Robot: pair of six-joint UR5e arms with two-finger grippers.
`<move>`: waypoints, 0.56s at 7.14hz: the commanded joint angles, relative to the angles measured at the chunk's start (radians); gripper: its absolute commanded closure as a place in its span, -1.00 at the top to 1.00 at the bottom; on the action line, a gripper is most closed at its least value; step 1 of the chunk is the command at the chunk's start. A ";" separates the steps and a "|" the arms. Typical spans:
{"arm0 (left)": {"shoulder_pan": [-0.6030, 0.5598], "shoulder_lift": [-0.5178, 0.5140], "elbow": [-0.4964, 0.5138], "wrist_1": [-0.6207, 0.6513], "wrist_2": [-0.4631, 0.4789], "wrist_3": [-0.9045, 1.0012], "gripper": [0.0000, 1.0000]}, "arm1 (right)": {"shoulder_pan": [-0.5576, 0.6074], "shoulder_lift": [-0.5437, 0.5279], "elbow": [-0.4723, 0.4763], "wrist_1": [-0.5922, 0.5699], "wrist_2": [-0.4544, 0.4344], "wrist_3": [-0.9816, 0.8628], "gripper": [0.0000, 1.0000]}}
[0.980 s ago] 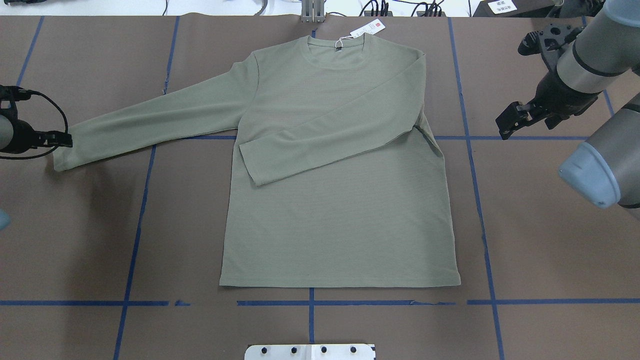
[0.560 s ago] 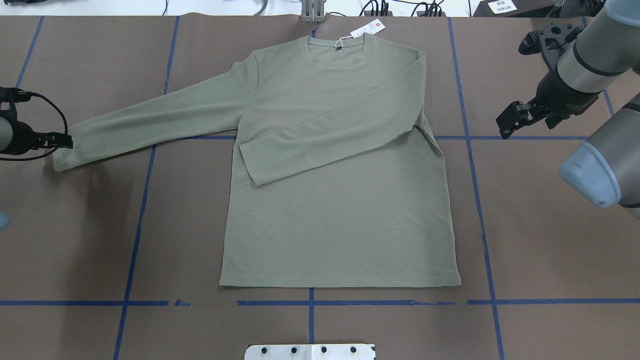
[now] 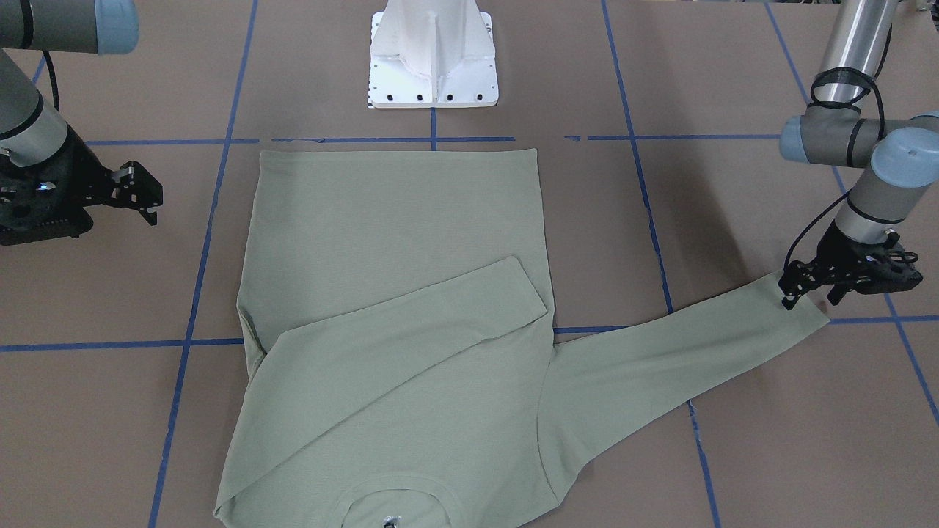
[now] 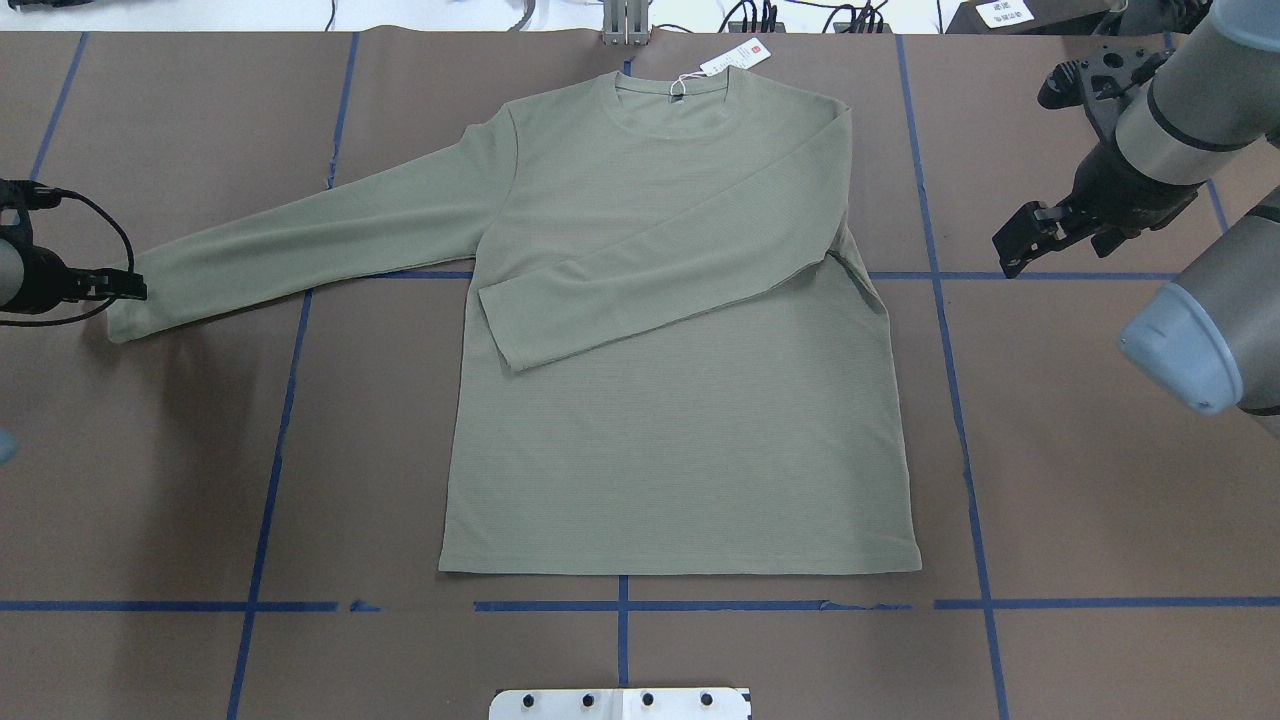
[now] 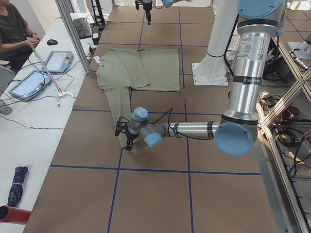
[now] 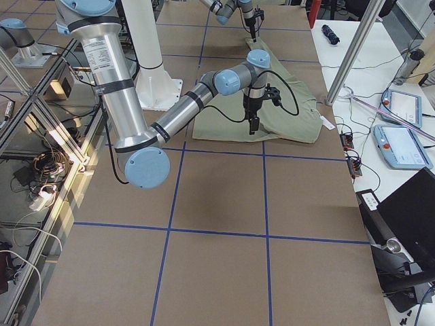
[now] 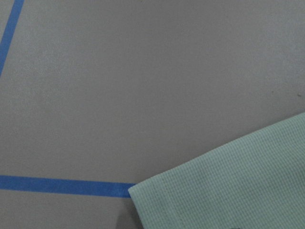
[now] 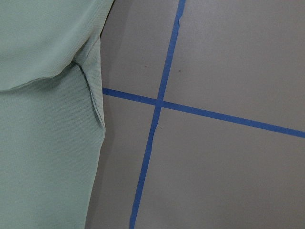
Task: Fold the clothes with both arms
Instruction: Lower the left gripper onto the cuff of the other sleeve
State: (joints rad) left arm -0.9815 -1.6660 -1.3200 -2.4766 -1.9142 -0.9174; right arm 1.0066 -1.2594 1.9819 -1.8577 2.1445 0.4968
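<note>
Left gripper (image 4: 135,288), fingers spread, at cuff (image 4: 125,318); overhead, sleeve (image 4: 320,240) runs toward 2 o'clock; right gripper (image 4: 1005,252), likewise spread, well apart at 3 o'clock.

Sage-green shirt (image 3: 396,220) flat on brown table (image 3: 733,455), one sleeve (image 3: 411,323) across it, other cuff (image 3: 803,314) beside left gripper (image 3: 809,293)

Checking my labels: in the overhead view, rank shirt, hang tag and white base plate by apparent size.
Largest to smallest: shirt, base plate (cut off by the frame edge), hang tag.
</note>
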 commanded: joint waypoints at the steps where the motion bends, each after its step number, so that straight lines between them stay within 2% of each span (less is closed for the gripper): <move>1: 0.001 0.000 -0.001 -0.005 0.000 -0.003 0.47 | 0.001 0.000 0.000 0.000 0.000 0.000 1.00; 2: 0.000 0.000 0.001 -0.005 0.000 0.000 0.19 | 0.001 0.000 0.000 0.000 0.000 0.002 1.00; 4: 0.001 -0.001 -0.004 -0.007 -0.002 0.000 -0.05 | 0.006 0.002 0.000 0.000 0.000 0.000 1.00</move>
State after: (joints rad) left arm -0.9808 -1.6674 -1.3217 -2.4823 -1.9154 -0.9176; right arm 1.0098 -1.2592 1.9819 -1.8577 2.1438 0.4981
